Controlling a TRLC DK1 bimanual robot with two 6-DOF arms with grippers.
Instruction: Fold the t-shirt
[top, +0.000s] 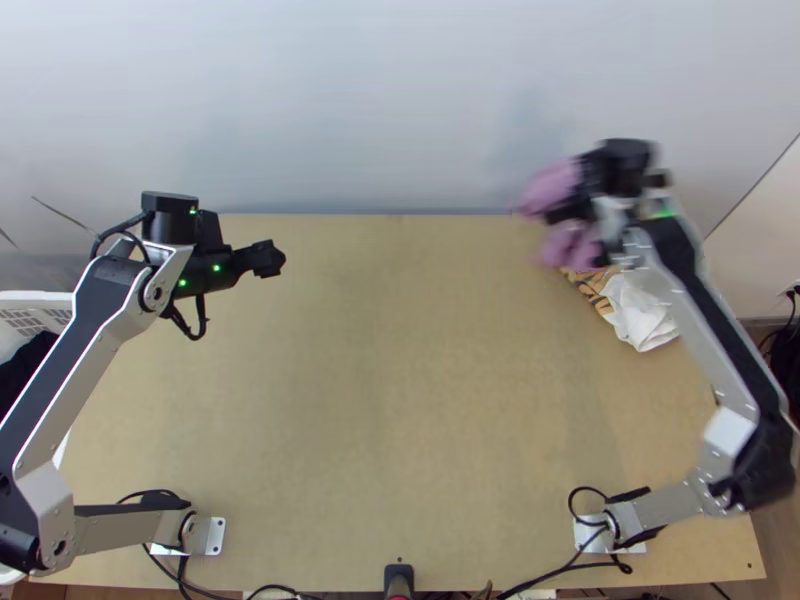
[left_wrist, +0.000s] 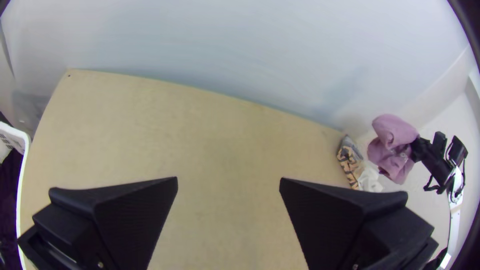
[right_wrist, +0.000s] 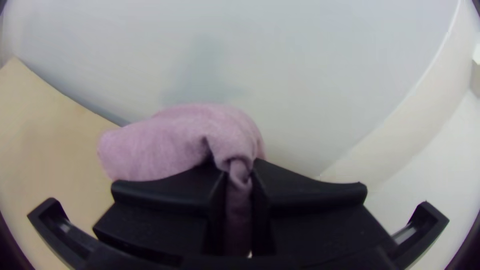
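At the table's far right corner in the top view, my right gripper (top: 583, 203) holds a bunched pink cloth (top: 566, 243) in the air. In the right wrist view the right gripper (right_wrist: 238, 200) is shut on a pinched part of that pink cloth (right_wrist: 185, 140), and the rest bulges over the fingers. My left gripper (top: 268, 258) hangs over the far left part of the table. In the left wrist view, the left gripper (left_wrist: 228, 185) stands open with bare table between its fingers, and the pink cloth (left_wrist: 392, 150) hangs bunched far off.
Under the right gripper lie a white cloth (top: 642, 314) and an orange-and-black patterned cloth (top: 590, 286) at the table's right side. A white basket (top: 35, 303) with dark cloth stands off the left edge. A pale wall (top: 390, 110) rises behind the table (top: 400, 380).
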